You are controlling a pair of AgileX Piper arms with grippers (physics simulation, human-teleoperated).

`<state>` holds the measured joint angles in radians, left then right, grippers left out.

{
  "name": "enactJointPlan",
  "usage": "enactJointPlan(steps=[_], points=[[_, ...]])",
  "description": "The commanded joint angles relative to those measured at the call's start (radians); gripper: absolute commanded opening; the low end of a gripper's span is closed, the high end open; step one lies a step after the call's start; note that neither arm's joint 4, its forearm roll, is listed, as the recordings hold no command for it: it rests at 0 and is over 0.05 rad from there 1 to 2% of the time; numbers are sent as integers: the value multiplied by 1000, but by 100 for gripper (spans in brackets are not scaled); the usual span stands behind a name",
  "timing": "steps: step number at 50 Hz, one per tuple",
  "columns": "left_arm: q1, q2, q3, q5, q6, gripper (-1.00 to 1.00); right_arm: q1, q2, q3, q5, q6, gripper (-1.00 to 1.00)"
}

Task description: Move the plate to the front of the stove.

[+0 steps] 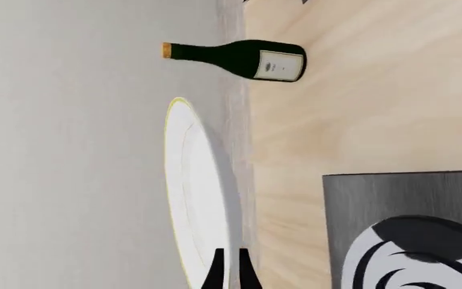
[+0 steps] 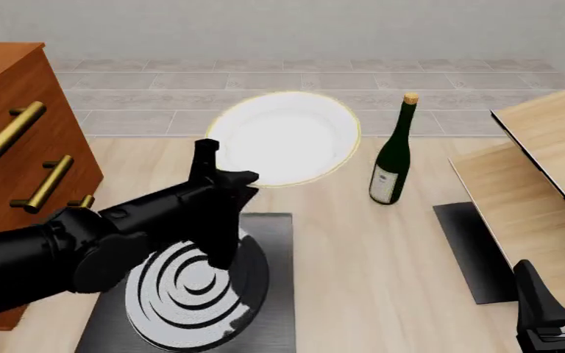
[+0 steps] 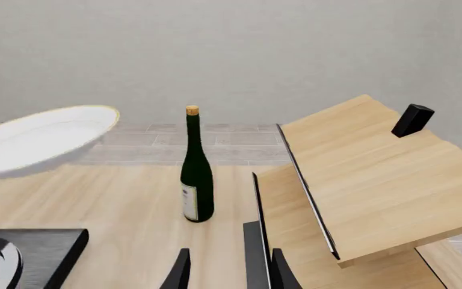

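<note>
The plate [image 2: 282,138], white with a thin gold rim, hangs tilted in the air above the far part of the table, beyond the stove [image 2: 268,243]. My left gripper [image 2: 226,176] is shut on the plate's near rim. The left wrist view shows the plate [image 1: 192,180] edge-on, its rim pinched between the fingers [image 1: 243,271], with the stove [image 1: 391,198] beside it. The stove's ringed burner [image 2: 189,290] lies under my left arm. My right gripper [image 2: 558,316] rests open at the near right, holding nothing. In the right wrist view the plate [image 3: 43,141] floats above the stove's corner [image 3: 50,244].
A dark green wine bottle [image 2: 393,154] stands upright just right of the plate. A wooden dresser [image 2: 18,147] with brass handles fills the left side. A tilted wooden rack [image 2: 547,169] and a black mat [image 2: 474,250] occupy the right.
</note>
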<state>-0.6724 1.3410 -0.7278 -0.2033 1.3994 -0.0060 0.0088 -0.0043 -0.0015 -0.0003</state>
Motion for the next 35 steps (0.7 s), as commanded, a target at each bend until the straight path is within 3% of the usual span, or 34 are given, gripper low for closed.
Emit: enactJointPlan(steps=[1,3,27,35], points=[[60,-6,-78,87,7,-100,1,0,0,0,-1,100],[92,1,-62,65,42,-100,1,0,0,0,-2,100],[190,53,-276,253,35,-100,1,3,0,0,0,100],[218,83,-295,262,57,-100,1,3,0,0,1,100]])
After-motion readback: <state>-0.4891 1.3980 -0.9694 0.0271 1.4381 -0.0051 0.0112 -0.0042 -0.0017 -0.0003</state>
